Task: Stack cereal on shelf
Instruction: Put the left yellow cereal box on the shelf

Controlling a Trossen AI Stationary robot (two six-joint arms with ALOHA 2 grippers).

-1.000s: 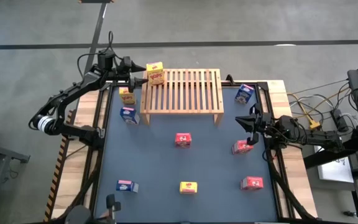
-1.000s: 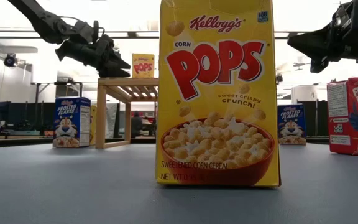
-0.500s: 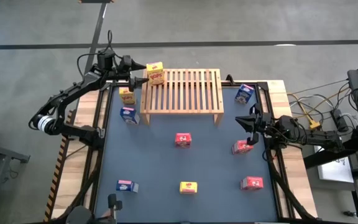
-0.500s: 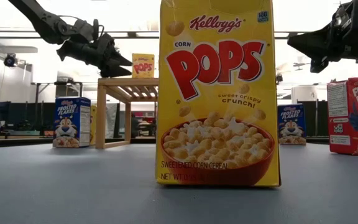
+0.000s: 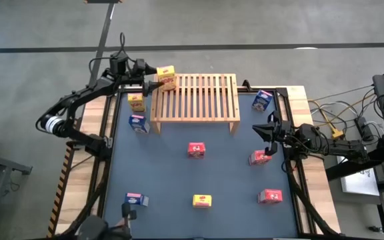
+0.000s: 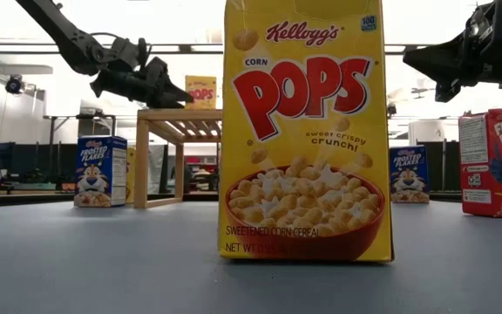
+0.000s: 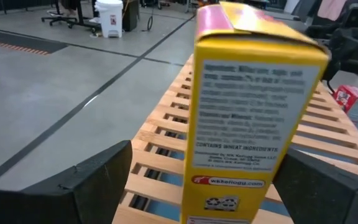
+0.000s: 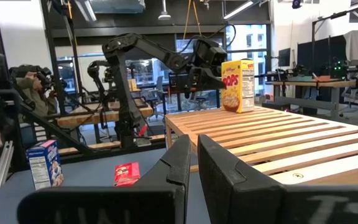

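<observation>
- Left pincer (image 5: 151, 71) level with the far left corner of the shelf (image 5: 195, 100), fingers spread on either side of a yellow cereal box (image 5: 167, 77), not touching it as far as can be seen from the left wrist.
- That box upright on the slats at the same corner; lower part cut off in the left wrist view.
- Right pincer (image 5: 267, 128) above the right side of the worktop (image 5: 165, 173), near a red box (image 5: 259, 157); fingers nearly together, grasping nothing.
- Another yellow box (image 5: 136, 102) beside the left leg of the shelf, partly hidden in the low view.
- Remaining boxes spread over the worktop; large yellow box (image 6: 308, 131) in the low view blocking much behind it.
</observation>
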